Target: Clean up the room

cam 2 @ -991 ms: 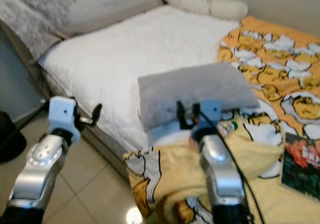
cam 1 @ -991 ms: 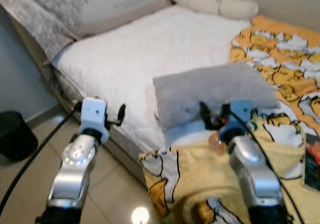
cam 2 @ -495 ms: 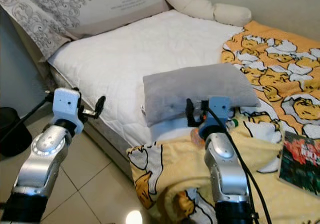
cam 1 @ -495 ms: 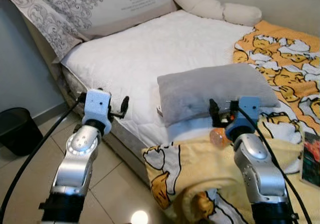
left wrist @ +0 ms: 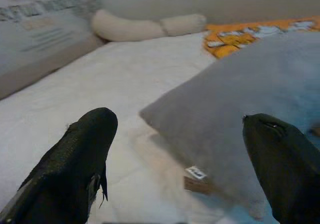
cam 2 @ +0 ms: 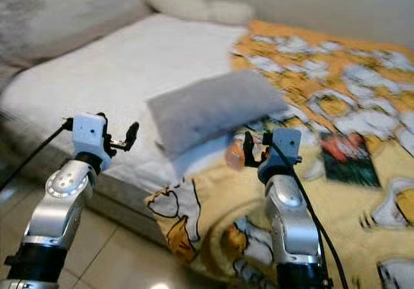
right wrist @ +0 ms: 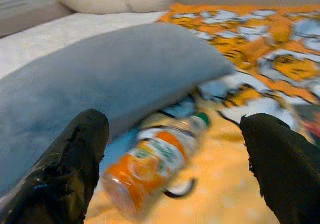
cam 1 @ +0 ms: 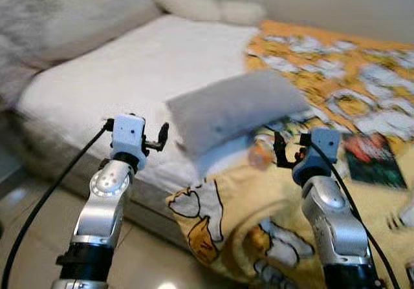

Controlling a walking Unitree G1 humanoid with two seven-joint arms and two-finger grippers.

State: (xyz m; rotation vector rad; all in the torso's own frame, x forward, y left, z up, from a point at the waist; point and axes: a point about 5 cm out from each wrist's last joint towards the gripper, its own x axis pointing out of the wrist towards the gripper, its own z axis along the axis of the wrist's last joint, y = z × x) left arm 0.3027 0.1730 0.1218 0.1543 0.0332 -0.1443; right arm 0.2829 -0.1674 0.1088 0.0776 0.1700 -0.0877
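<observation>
A grey pillow (cam 1: 229, 105) lies on the bed (cam 1: 123, 69), near the middle, half on the white sheet and half over the edge of a yellow-and-orange cartoon blanket (cam 1: 336, 75). All else is placed against that pillow.

Just beside the pillow's near edge, partly tucked under it, a bottle (right wrist: 155, 156) lies on its side on the blanket; it has an orange label and a green cap, and the cap end points away from the pillow's tagged corner. The picture is blurred there, so the label cannot be read.

The right claw (cam 2: 253, 148) hangs close in front of the pillow, over the blanket, aimed at the bottle. Its fingers (right wrist: 65, 169) are spread wide and grasp nothing.

The left claw (cam 1: 162, 137) is off the pillow's left corner, at the bed's side edge above the floor. Its fingers (left wrist: 75, 159) are likewise parted and released, with the pillow's tagged corner lying between them in the wrist view.

Beyond the pillow, a long cream bolster (cam 1: 207, 4) lies by the wall. To the pillow's right, a dark book (cam 1: 369, 160) rests on the blanket.
</observation>
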